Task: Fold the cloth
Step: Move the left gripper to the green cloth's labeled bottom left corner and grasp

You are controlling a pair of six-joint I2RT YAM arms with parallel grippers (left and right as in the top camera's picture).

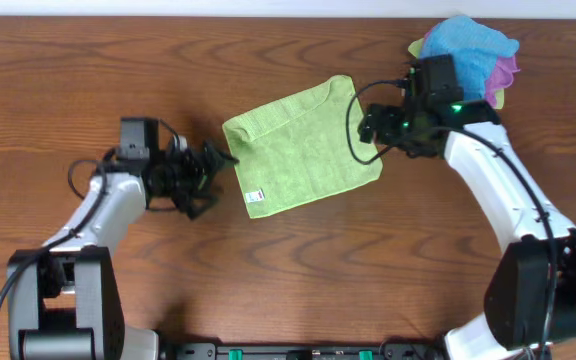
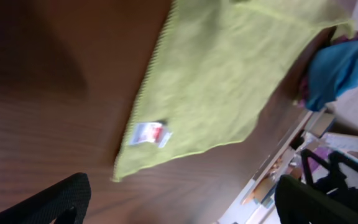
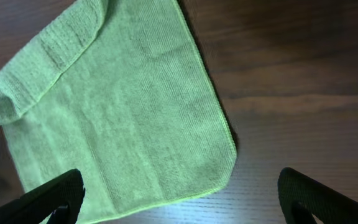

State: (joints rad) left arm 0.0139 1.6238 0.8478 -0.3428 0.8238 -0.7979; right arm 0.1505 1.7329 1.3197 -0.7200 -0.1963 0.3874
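A light lime-green cloth (image 1: 303,148) lies spread nearly flat on a brown wooden table (image 1: 118,60), between the two grippers. One edge strip is folded over onto itself (image 3: 42,74), ahead and to the left of the right gripper's fingers. A small white tag (image 1: 256,195) sits on the cloth edge closest to the left gripper.

The left gripper (image 1: 208,170) is just beside that edge, its fingers spread wide with nothing between them. From its wrist camera, the cloth stretches away ahead of it.

The right gripper (image 1: 368,125) hangs over the opposite edge, fingers also wide apart and empty. A cloth corner (image 3: 225,168) lies under the gap between them.

Behind the right gripper, a blue cloth (image 1: 463,45) is heaped on a purple cloth (image 1: 508,70).
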